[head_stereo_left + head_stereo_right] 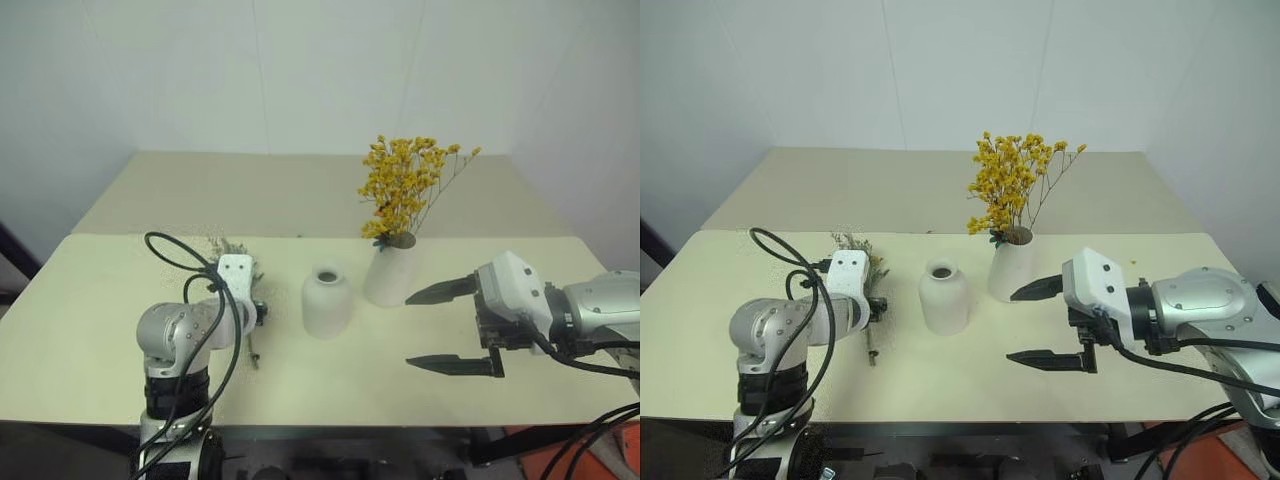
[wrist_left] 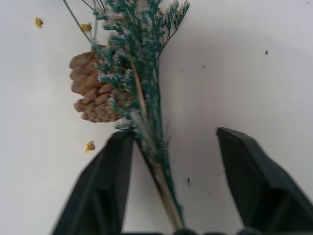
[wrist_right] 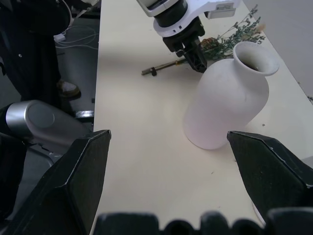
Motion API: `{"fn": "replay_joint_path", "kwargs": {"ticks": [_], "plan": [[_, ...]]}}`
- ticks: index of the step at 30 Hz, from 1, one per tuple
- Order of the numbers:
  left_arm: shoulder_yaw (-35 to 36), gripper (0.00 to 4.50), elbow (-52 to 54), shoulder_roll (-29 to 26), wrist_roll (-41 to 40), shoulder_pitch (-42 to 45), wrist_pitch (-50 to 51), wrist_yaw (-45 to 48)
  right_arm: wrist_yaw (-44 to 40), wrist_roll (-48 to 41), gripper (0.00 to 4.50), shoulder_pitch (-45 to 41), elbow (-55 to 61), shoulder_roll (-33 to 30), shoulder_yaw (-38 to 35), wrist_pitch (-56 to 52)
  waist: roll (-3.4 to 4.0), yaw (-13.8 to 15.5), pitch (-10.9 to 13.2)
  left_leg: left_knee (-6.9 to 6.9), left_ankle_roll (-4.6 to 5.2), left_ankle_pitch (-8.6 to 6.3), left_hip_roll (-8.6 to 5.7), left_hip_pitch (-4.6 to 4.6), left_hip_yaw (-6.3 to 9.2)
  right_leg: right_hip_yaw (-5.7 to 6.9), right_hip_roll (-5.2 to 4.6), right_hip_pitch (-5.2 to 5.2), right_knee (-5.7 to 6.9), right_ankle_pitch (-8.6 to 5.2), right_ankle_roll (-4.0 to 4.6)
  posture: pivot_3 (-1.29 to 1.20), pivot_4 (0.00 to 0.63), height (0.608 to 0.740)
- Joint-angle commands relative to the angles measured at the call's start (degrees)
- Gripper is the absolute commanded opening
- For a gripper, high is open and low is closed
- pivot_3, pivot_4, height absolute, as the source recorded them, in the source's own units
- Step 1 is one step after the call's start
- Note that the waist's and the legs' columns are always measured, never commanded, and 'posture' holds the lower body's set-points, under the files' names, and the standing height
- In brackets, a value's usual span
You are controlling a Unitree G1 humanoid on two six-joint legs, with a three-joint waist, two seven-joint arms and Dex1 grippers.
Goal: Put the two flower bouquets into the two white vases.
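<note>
The yellow-orange bouquet [image 1: 405,185] stands in the taller white vase [image 1: 390,275]. Left of it is the squat white vase [image 1: 327,302], its mouth empty. The grey-green bouquet [image 2: 142,73], with its pinecone [image 2: 90,93], lies flat on the table left of the squat vase. My left gripper [image 2: 173,134] is lowered over it, jaws apart, with the stems running between them against one finger [image 2: 105,186]. My right gripper [image 1: 410,330] hovers open to the right of both vases, pointing at them with nothing held.
The cream table [image 1: 100,330] has its front edge close below my arms. A second table surface [image 1: 250,190] lies behind, against a white wall. Small yellow petals [image 2: 89,146] are scattered near the lying bouquet.
</note>
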State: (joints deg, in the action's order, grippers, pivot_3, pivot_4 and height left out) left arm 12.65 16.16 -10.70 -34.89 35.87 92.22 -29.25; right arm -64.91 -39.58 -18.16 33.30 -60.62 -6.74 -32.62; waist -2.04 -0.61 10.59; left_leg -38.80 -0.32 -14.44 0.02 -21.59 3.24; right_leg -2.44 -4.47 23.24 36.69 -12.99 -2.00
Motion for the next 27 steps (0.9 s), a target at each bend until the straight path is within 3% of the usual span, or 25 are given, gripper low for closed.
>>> {"fn": "replay_joint_path", "kwargs": {"ticks": [1, 5, 6, 18, 23, 27], "plan": [[-0.5, 1.40, -0.1, -0.1, 0.1, 0.5, 0.3, -1.8, 0.4, -0.2, 4.50, 0.3, 1.4, -0.7, -2.4, 0.1, 0.00, -0.1, 0.0, 0.00, 0.00, 0.00, 0.00, 0.00, 0.00, 0.00, 0.00, 0.00, 0.00, 0.00, 0.00, 0.00, 0.150, 0.740], [-1.5, 0.13, 0.4, -0.6, 0.6, -0.1, 0.3, -3.0, 0.4, -0.2, 4.50, 0.5, 1.2, -0.7, -2.7, 0.1, 0.00, 0.0, 0.0, 0.00, -0.01, 0.00, 0.00, -0.02, 0.00, 0.00, -0.01, 0.01, -0.01, 0.00, -0.01, 0.00, 0.150, 0.740], [-1.9, 0.04, 0.5, -0.9, 1.0, -0.1, 0.3, -3.1, 0.4, -0.1, 4.50, 0.5, 1.1, -0.7, -2.6, 0.2, -0.01, 0.0, 0.0, 0.00, -0.01, 0.00, -0.01, -0.01, 0.00, 0.00, -0.01, 0.01, 0.00, 0.00, -0.01, 0.00, 0.150, 0.740], [-0.3, 0.04, 5.3, -2.1, 7.6, 3.2, -2.4, 2.1, 0.6, 0.6, 4.50, -0.1, 0.6, -0.2, -2.0, 0.6, -0.02, 0.0, 0.0, 0.00, -0.03, 0.01, -0.02, -0.08, 0.01, 0.01, -0.01, 0.03, -0.04, 0.01, -0.02, 0.00, 0.150, 0.740], [2.1, 0.04, 4.7, -6.7, 10.0, 6.8, -19.5, 11.0, 2.9, 0.6, 4.50, 0.0, 1.7, 0.7, -2.4, 0.0, -0.02, -0.1, 0.0, 0.01, -0.09, 0.02, -0.01, -0.10, 0.00, 0.01, -0.01, 0.04, -0.07, 0.01, -0.02, 0.00, 0.150, 0.740], [8.8, 0.04, 5.2, -7.9, 1.5, 6.2, -38.4, 30.7, 6.4, -1.7, 4.50, 0.6, 3.3, 1.8, -3.8, -2.0, -0.01, 0.0, 0.0, 0.04, -0.13, 0.02, 0.00, -0.18, -0.02, 0.02, -0.02, 0.10, -0.17, 0.02, -0.02, 0.00, 0.150, 0.740]]}}
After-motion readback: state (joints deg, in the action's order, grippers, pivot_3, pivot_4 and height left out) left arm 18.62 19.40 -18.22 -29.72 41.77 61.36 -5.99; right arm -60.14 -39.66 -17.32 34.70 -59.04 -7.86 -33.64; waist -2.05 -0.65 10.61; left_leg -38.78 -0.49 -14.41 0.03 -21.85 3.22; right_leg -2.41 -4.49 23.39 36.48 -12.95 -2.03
